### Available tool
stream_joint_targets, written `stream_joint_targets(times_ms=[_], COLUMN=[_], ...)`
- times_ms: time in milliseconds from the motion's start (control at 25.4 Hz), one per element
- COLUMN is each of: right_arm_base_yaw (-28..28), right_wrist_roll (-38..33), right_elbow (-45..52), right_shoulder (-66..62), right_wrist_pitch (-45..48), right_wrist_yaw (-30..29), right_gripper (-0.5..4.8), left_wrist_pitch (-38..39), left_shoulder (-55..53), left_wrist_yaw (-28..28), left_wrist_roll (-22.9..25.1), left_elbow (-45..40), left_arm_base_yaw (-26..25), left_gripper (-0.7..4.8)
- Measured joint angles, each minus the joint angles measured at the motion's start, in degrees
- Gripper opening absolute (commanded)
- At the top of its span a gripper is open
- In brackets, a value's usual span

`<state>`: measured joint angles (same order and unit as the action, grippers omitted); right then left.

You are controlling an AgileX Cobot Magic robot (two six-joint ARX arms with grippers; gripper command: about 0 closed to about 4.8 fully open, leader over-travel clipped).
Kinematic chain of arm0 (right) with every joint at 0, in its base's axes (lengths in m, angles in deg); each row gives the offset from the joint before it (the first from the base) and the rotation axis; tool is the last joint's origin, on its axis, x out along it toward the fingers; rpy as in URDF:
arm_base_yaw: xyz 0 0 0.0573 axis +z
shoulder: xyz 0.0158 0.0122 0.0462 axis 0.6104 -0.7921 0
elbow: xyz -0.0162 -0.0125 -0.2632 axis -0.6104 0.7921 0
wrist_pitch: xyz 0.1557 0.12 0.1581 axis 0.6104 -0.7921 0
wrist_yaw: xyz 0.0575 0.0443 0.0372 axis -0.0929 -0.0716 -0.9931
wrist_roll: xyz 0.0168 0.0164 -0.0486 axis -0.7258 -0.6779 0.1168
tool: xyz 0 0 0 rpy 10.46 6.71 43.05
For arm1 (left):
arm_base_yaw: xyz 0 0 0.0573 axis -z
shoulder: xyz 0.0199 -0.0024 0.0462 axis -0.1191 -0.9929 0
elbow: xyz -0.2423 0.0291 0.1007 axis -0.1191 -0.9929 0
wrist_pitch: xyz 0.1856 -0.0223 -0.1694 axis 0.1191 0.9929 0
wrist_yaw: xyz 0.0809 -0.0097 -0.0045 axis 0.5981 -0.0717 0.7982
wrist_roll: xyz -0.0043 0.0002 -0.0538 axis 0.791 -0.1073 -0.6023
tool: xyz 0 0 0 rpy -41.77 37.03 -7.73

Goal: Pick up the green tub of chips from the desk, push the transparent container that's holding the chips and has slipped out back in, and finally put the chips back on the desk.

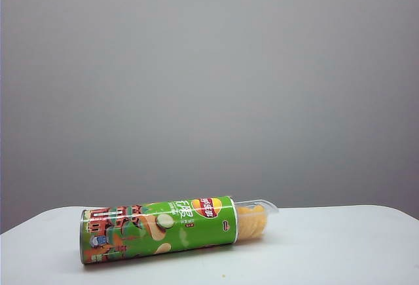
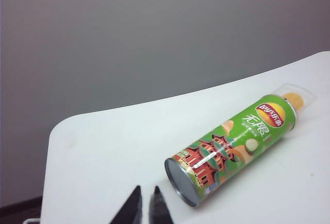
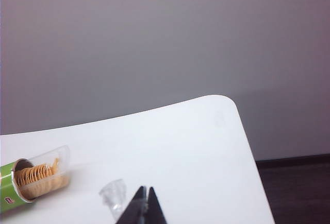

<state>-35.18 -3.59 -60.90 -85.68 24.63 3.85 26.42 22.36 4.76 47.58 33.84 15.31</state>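
Closed left claw (image 2: 146,206), right claw (image 3: 147,203)

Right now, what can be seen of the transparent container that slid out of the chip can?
The transparent container is a thin, clear plastic tray with a rounded end, narrower than the green tub of chips. It sticks partway out of the tub's open end, lying level above the white desk. Stacked pale-yellow chips show through its wall. Neither hand touches it: the shut left hand and shut right hand sit apart from it.
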Motion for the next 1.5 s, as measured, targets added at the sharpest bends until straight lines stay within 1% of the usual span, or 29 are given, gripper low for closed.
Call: stream_joint_targets(times_ms=[79,157,236,315,393,433,472,551,630,708,748,826,866,944,984,1023,1062,1141,1180,1220,1298,1338,1416,1456,1495], right_arm_base_yaw=[0.0,0.0,0.0,0.0,0.0,0.0,0.0,0.0,0.0,0.0,0.0,0.0,0.0,0.0,0.0,0.0,-0.1,-0.1,-0.1,-0.1,-0.1,-0.2,-0.9,-1.5,-3.0], right_wrist_roll=[0.0,0.0,0.0,0.0,0.0,0.0,0.0,0.0,-0.2,-1.5,-2.7,-4.9,-5.4,-5.7,-5.8,-5.8,-5.8,-5.8,-5.8,-5.6,-4.8,-4.0,-1.9,-1.3,-0.4], right_elbow=[0.0,0.0,0.0,0.0,0.0,0.0,0.0,0.0,-0.1,-0.7,-1.7,-4.2,-5.9,-7.2,-8.1,-8.9,-9.9,-11.9,-14.6,-16.5,-19.8,-21.2,-25.5,-27.5,-30.9], right_shoulder=[0.0,0.0,0.0,0.0,0.0,0.0,0.0,0.0,0.0,0.0,0.0,-0.1,-1.1,-2.7,-4.3,-5.7,-7.4,-10.9,-15.1,-17.9,-22.6,-24.7,-30.5,-33.0,-37.9], right_wrist_pitch=[-0.1,-0.6,-1.5,-2.1,-2.8,-2.7,-2.5,-1.9,-0.6,-0.7,-0.8,0.5,1.4,1.4,1.3,1.4,1.6,2.7,3.5,3.9,4.5,4.6,4.3,4.4,4.8], right_wrist_yaw=[0.0,0.0,0.0,0.0,-0.5,-1.0,-1.2,0.0,1.8,3.3,3.9,4.1,4.1,4.1,4.1,3.9,3.2,1.4,-1.1,-2.3,-4.2,-5.3,-9.2,-10.7,-13.7], right_gripper=[-0.01,-0.01,-0.01,-0.01,-0.02,-0.02,-0.02,-0.03,-0.03,-0.03,-0.03,-0.04,-0.03,-0.03,-0.03,-0.03,-0.03,-0.03,-0.03,-0.03,-0.03,-0.03,-0.03,-0.03,-0.03], left_wrist_pitch=[0.0,-0.2,-0.6,-0.5,-0.6,-1.4,-4.4,-8.7,-12.4,-14.4,-14.4,-12.3,-10.8,-10.8,-10.9,-11.0,-11.2,-11.5,-11.4,-11.2,-10.7,-11.0,-11.3,-11.0,-9.6], left_shoulder=[0.0,0.0,0.0,0.0,0.0,0.0,-0.1,-0.2,-0.3,-1.2,-2.6,-9.0,-15.5,-20.6,-24.2,-27.5,-31.2,-37.1,-43.4,-46.2,-51.0,-54.1,-59.0,-61.0,-65.2], left_wrist_yaw=[-0.5,-2.3,-3.9,-3.9,-4.0,-4.0,-3.8,-1.7,2.0,4.7,5.4,6.9,7.3,6.7,5.3,3.5,1.4,-3.0,-6.7,-8.0,-9.7,-10.9,-12.6,-13.4,-15.4], left_wrist_roll=[-2.1,-3.5,-3.6,-3.6,-3.7,-4.5,-6.6,-7.7,-7.9,-7.0,-5.8,-2.5,0.0,2.9,5.0,7.4,9.6,12.7,15.8,17.1,19.2,20.7,24.0,25.6,29.3], left_elbow=[0.0,0.0,0.0,0.0,0.0,-0.1,0.0,1.0,3.6,7.3,9.5,14.1,17.8,21.3,23.3,25.4,27.7,31.1,34.1,35.2,37.4,38.8,40.6,41.2,42.4], left_arm_base_yaw=[0.0,0.0,0.0,0.0,0.0,0.0,0.0,-0.1,-0.1,-0.2,-0.2,-0.1,-0.2,-0.1,-0.2,-0.1,-0.1,-0.1,-0.1,-0.1,0.0,0.0,-0.1,-0.2,-0.1], left_gripper=[0.24,0.24,0.24,0.19,-0.06,-0.06,-0.06,-0.06,-0.06,-0.06,-0.06,-0.05,-0.05,0.00,0.04,0.23,0.30,0.32,0.36,0.45,0.91,1.00,1.00,1.21,1.45])
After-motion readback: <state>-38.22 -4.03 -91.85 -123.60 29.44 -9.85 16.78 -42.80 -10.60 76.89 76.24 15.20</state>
